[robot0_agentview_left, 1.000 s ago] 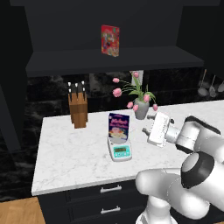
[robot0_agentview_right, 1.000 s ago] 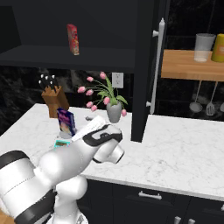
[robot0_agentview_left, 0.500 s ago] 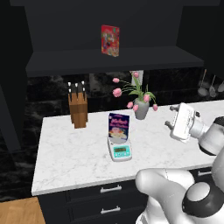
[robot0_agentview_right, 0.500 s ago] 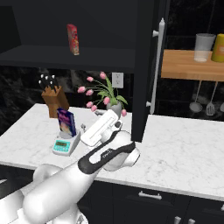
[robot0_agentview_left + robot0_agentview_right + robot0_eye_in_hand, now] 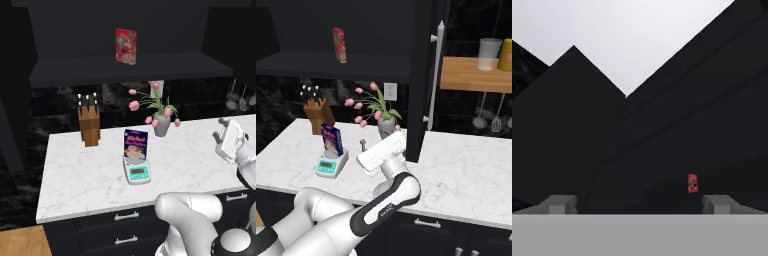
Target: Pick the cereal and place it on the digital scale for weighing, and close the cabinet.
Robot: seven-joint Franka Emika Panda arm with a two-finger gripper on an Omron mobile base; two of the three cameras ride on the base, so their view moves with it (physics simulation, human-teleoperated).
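Cereal (image 5: 136, 145) standing upright on the digital scale (image 5: 137, 172), on the white marble surface (image 5: 80, 175) between the knife block (image 5: 89, 124) and the vase of pink tulips (image 5: 159, 115) — weighing step judged complete. Same placement confirmed from the right base view: cereal (image 5: 332, 140) on the digital scale (image 5: 331, 166), teal display facing forward.

Remaining: closing of the cabinet (image 5: 422, 75). Right door open, swung edge-on toward the camera, long silver bar handle (image 5: 434, 75) facing outward. Red cereal box (image 5: 126, 45) left on the cabinet shelf — not part of the task, to be left in place.

End effector (image 5: 640, 204) empty, finger tips set wide apart, nothing between them. Raised clear of the surface at the right side and pointed up toward the dark cabinet interior, with the red cereal box small in the distance. No contact with door or handle yet.

Judged next requirement: approach to the outer face of the open door, then a push toward the cabinet front.
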